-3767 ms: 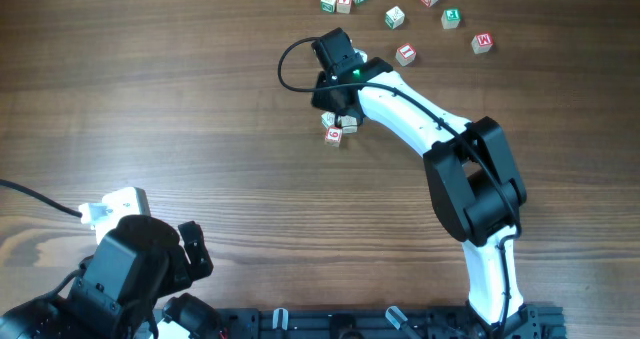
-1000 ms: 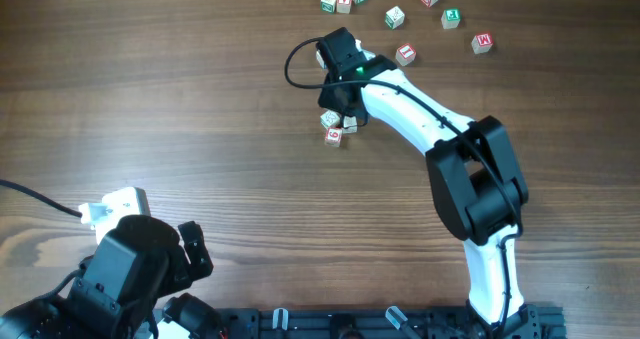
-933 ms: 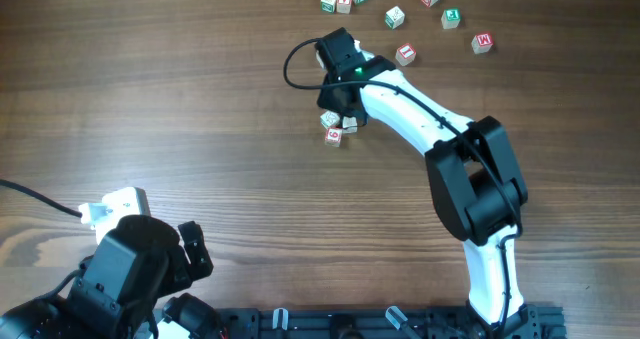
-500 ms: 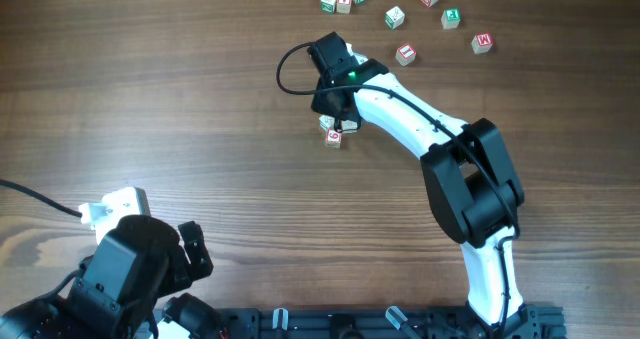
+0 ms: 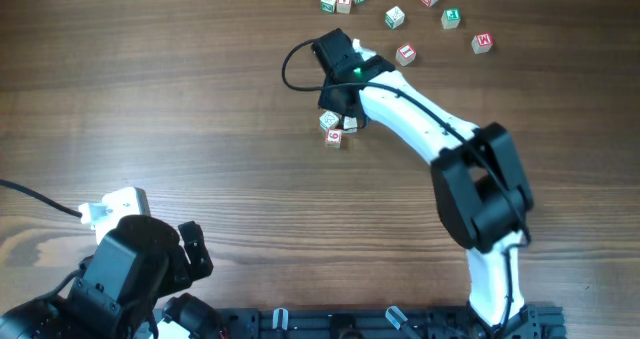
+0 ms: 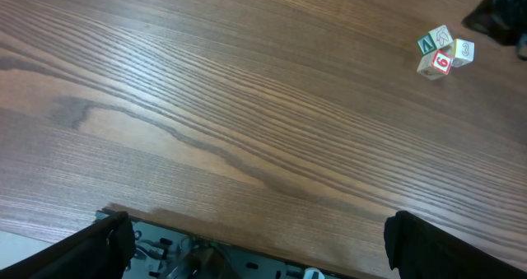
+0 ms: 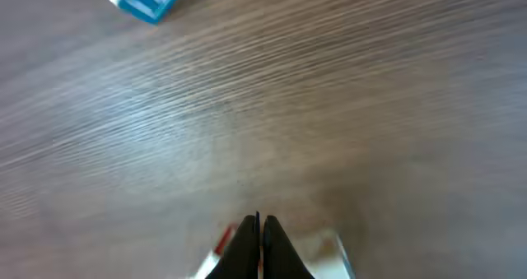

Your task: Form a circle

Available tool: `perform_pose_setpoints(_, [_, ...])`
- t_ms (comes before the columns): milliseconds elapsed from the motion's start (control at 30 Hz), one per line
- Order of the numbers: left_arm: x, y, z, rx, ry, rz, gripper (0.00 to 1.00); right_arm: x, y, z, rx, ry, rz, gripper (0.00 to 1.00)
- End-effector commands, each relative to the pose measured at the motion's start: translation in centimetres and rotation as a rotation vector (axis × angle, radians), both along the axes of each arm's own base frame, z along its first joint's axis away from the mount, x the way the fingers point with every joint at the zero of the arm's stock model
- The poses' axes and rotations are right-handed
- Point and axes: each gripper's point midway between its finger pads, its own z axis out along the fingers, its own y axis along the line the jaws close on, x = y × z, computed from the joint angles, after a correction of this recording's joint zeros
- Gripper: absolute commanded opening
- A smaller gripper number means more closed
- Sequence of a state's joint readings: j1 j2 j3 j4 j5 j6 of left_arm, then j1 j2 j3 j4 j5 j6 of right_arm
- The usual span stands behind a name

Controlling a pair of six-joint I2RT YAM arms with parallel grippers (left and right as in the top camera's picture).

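A tight clump of three small whitish letter cubes [image 5: 335, 128] with red and green markings lies mid-table; no circle shows. My right gripper [image 5: 338, 107] hangs right over the clump's far side, shut with nothing between its fingers. In the right wrist view the shut fingertips [image 7: 260, 230] point down between blurred cubes [image 7: 325, 246]; whether they touch is unclear. The left wrist view shows the same clump [image 6: 445, 53] far off at the upper right. My left gripper [image 6: 263, 254] stays open and empty at the table's near left edge.
Several loose letter cubes [image 5: 395, 17] lie scattered along the far edge, one of them [image 5: 405, 53] just beside the right arm. A white box [image 5: 115, 207] sits by the left arm. A black cable [image 5: 295, 64] loops left of the right wrist.
The right wrist swung slightly left over the clump, then back right. The cubes have barely shifted. The left arm has not moved.
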State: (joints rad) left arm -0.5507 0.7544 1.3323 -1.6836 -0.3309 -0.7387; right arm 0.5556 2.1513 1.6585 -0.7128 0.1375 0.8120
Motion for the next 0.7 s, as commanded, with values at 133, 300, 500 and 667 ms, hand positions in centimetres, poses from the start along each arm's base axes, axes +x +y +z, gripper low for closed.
perform_pose_setpoints(133, [0.0, 0.1, 0.0, -0.008, 0.000, 0.015, 1.00, -2.3, 1.9, 4.8, 0.076, -0.013, -0.004, 0.05])
perform_pose_setpoints(300, [0.0, 0.1, 0.0, -0.008, 0.000, 0.015, 1.00, -4.4, 1.7, 1.6, 0.043, 0.064, -0.056, 0.05])
perform_pose_setpoints(500, [0.0, 0.1, 0.0, -0.008, 0.000, 0.015, 1.00, -4.5, 1.2, -0.8, 0.007, 0.102, -0.078, 0.05])
perform_pose_setpoints(667, [0.0, 0.1, 0.0, -0.008, 0.000, 0.015, 1.00, -4.6, 0.9, -1.1, -0.010, 0.105, -0.083, 0.04])
